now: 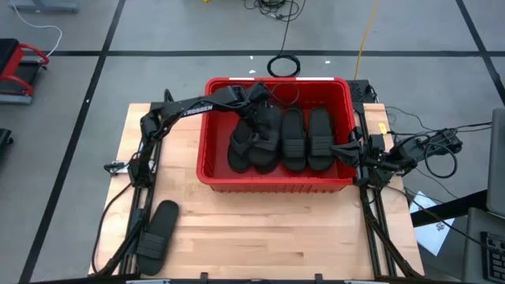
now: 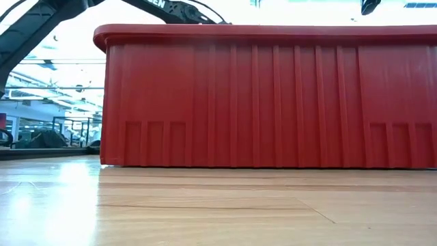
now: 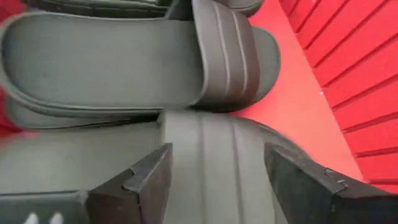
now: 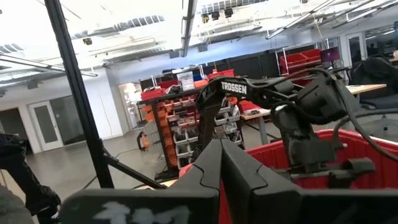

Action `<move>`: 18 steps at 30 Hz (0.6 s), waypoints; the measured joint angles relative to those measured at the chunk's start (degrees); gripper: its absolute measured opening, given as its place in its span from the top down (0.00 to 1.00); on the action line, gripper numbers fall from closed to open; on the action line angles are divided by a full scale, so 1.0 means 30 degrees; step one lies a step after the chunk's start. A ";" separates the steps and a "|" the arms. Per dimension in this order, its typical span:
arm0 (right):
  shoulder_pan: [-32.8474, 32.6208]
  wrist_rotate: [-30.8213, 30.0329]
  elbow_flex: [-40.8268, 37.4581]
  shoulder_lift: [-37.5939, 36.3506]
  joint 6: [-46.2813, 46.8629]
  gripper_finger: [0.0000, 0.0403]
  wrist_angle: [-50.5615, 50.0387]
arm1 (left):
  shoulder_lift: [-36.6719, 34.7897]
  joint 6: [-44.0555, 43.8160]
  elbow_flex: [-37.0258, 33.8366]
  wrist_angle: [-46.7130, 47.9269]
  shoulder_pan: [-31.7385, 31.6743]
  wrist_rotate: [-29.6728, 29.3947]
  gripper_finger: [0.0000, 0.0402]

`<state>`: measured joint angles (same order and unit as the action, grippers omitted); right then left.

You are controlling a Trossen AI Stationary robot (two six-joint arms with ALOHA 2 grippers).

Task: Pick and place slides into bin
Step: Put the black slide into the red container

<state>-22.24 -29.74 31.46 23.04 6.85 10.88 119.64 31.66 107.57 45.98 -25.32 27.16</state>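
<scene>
left jaws [image 3: 214, 180]: inside the bin [image 1: 211, 177], wide open, gripping nothing; a ribbed-strap slide [image 3: 205, 155] lies right under and between the two fingers, strap in the gap, contact can't be confirmed
right jaws [image 4: 221, 171]: parked off the bin's right rim, fingers pressed together, nothing held
slides in bin: a pile beyond the left jaws; the high view shows about four side by side [image 1: 293, 138], with some overlapping at the left arm's end
slide under jaws: sits partly below a second slide [image 3: 124, 65] just ahead of the fingertips
last slide [image 1: 158, 229]: on the counter [image 1: 276, 237], well apart from both jaws, near the left arm's base
task state: looks like a drop-off just made or a grasp about to start, can't tell which; one slide is left outside
risk 1: jaws lifting out could catch the strap and drag the slide back up, since the strap sits between the fingers
risk 2: pile is uneven, so the top slide may tip against the wall
risk 3: left arm reaches over the rim, so a low retreat could clip it
hidden: exact count in the bin, since the left arm covers the pile's left part
hidden: low view is mostly bin wall, no slides shown
cut off: heel of the slide under the jaws
</scene>
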 joint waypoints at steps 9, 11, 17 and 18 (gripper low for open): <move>0.0001 0.0000 0.0000 -0.0006 -0.0081 1.00 -0.0002 | -0.3116 0.0372 -0.0029 -0.0491 0.0179 -0.2233 0.30; 0.0000 0.0007 0.0000 -0.0002 -0.0102 1.00 -0.0005 | -0.4370 0.0806 -0.0022 -0.0600 0.0369 -0.2578 0.29; 0.0001 0.0028 0.0000 -0.0006 -0.0138 1.00 -0.0009 | -0.8521 -0.0595 -0.0015 -0.0077 0.0752 -0.3263 0.31; 0.0007 0.0092 0.0000 -0.0006 -0.0138 1.00 -0.0009 | -0.9223 -0.0965 -0.0007 0.0228 0.0853 -0.3277 0.32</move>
<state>-22.22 -29.46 31.46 23.03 6.44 10.85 91.97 28.76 107.55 46.67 -22.76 17.32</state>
